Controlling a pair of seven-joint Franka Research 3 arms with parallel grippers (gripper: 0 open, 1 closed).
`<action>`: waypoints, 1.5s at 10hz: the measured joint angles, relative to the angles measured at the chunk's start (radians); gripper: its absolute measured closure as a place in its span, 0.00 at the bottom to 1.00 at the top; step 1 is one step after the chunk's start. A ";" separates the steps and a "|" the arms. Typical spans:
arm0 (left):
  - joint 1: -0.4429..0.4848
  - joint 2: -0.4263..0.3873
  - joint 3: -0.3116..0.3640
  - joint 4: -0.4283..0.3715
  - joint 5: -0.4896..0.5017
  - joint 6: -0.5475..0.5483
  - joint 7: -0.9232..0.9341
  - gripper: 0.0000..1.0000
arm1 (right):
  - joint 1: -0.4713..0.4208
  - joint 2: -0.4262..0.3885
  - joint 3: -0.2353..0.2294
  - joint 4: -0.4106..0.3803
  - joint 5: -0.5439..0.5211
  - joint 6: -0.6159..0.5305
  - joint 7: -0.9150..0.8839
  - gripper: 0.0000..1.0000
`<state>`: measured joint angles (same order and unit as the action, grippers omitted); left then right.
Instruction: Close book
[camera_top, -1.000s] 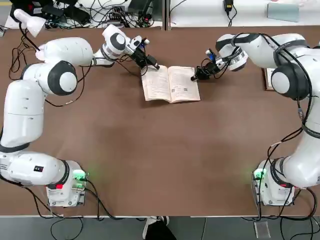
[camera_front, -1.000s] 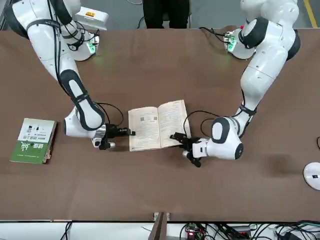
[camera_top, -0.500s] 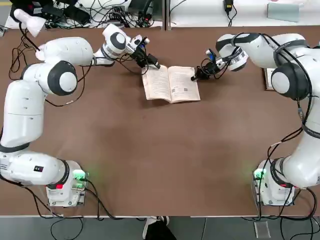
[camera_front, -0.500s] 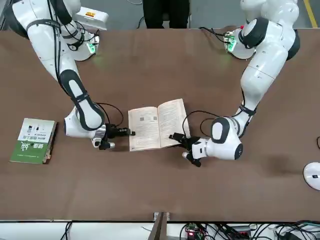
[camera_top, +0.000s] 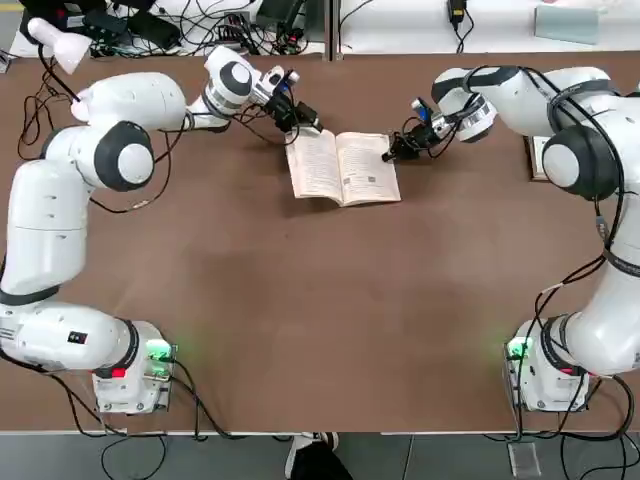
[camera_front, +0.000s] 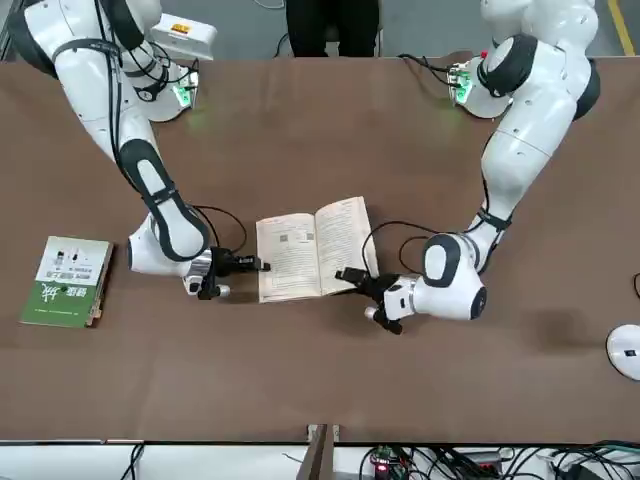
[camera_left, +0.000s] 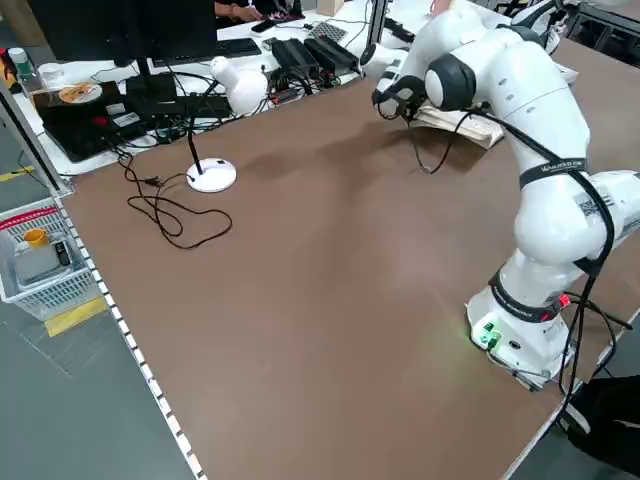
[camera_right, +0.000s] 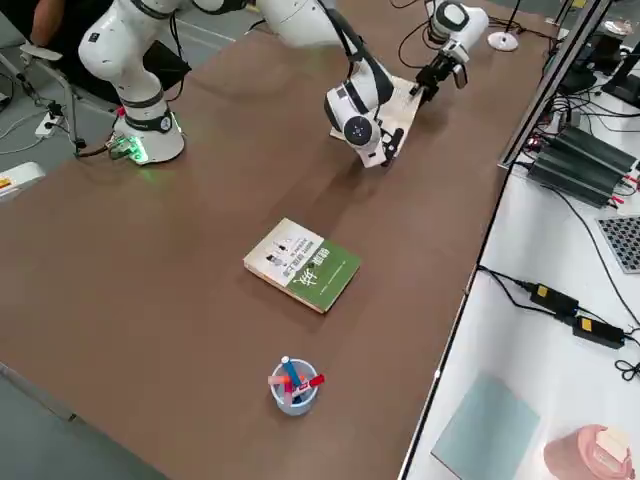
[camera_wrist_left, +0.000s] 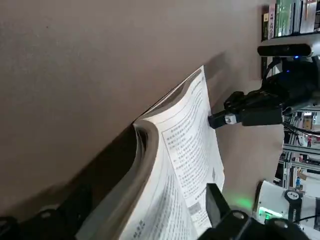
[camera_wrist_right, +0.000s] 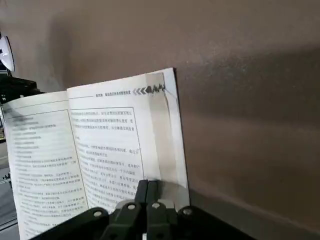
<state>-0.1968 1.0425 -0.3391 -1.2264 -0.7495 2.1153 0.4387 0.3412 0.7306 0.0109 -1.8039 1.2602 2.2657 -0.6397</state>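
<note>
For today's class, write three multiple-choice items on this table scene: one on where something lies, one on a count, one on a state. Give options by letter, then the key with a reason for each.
1. Where does the green-and-white covered book lie relative to the open paperback with white text pages?
A. Under it
B. Apart, beyond the right arm's end effector
C. On top of it

2. How many books are on the brown table?
A. One
B. Two
C. Four

3. What is the paperback's state?
A. Shut flat
B. Open, the page side by the left end effector raised
C. Standing upright on its edge

Key: 1 B, the front view shows bare table between the two books; 2 B, only the paperback and the green-and-white one show; 3 B, the wrist view shows that side curling off the table.
</note>
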 joint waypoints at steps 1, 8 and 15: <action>0.000 -0.002 0.000 0.001 0.000 -0.003 -0.007 0.00 | 0.000 0.000 0.000 0.000 0.000 0.000 0.000 0.98; 0.001 -0.025 -0.009 0.006 -0.001 -0.024 -0.054 0.01 | -0.001 0.000 -0.001 0.000 0.000 0.000 0.000 0.98; 0.039 -0.033 -0.052 0.011 -0.002 -0.048 -0.111 0.01 | -0.001 0.000 -0.001 0.000 0.000 0.000 0.000 0.98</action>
<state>-0.1575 1.0097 -0.3914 -1.2155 -0.7511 2.0675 0.3276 0.3402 0.7306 0.0097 -1.8040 1.2602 2.2658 -0.6397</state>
